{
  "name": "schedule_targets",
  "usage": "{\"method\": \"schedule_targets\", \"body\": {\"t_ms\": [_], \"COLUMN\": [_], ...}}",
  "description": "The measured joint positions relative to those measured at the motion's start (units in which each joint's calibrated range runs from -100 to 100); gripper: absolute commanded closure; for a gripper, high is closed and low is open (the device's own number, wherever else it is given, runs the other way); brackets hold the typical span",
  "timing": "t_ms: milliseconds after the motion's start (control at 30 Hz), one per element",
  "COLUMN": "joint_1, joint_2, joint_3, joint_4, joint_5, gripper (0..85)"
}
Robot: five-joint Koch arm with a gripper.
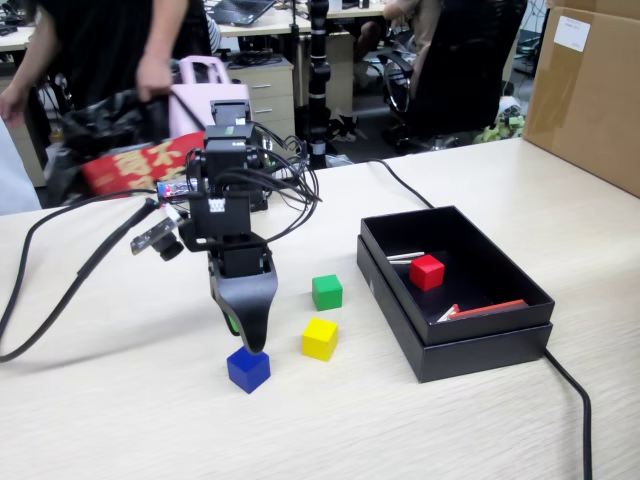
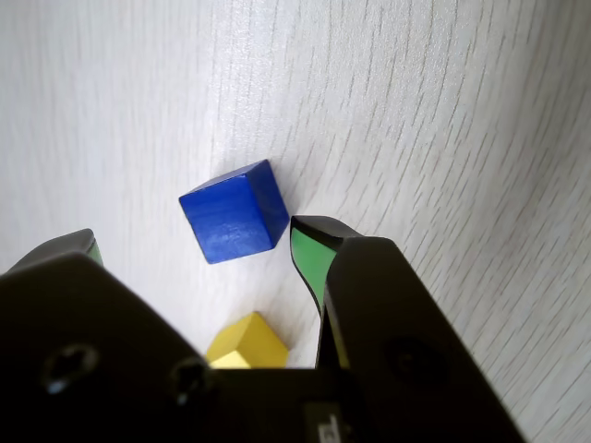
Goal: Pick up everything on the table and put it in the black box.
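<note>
A: Status? Red cube (image 1: 426, 271) sits in the black box (image 1: 500, 345). Green cube (image 1: 327, 292), yellow cube (image 1: 319, 339) and blue cube (image 1: 248, 369) are out on the worktop (image 1: 120, 420).

B: Step in hand looks like the blue cube grasp. End effector (image 2: 189, 245) hangs just above it, spread wide, nothing held. In the wrist view the cube lies between the tips, nearer the green-lined one, turned off-square to them.

A: Next move?

B: Probably descend until the tips straddle the cube, then close. Skewed faces may twist it on contact, so centring first would help.
</note>
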Motion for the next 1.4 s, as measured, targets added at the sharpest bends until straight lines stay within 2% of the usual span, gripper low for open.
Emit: {"method": "schedule_targets", "body": {"t_ms": [267,467,633,767,833,867,933,1067,1133,1167,1233,1400], "joint_1": [-0.15,-0.15,-0.29,0.29,1.66,3.57,4.88,11.04,15.43,15.58,18.66,20.61], "joint_2": [6.60,9.71,8.93,-2.85,-12.69,-21.62,-25.76,-35.99,-36.50,-36.50,-34.43,-19.68], "joint_3": [1.83,4.84,4.75,-1.37,-5.20,-7.30,-7.94,-12.14,-12.23,-12.23,-12.14,-5.29], "joint_4": [0.00,0.00,0.00,0.00,0.00,0.00,0.00,-0.08,-0.08,-0.08,-0.08,-0.08], "joint_5": [-0.93,-1.07,-0.78,0.34,1.56,3.13,4.00,8.40,11.58,11.72,13.97,15.58], "gripper": [45.5,84.6,84.6,84.6,84.6,84.6,84.6,84.6,84.6,84.6,84.5,84.5]}}
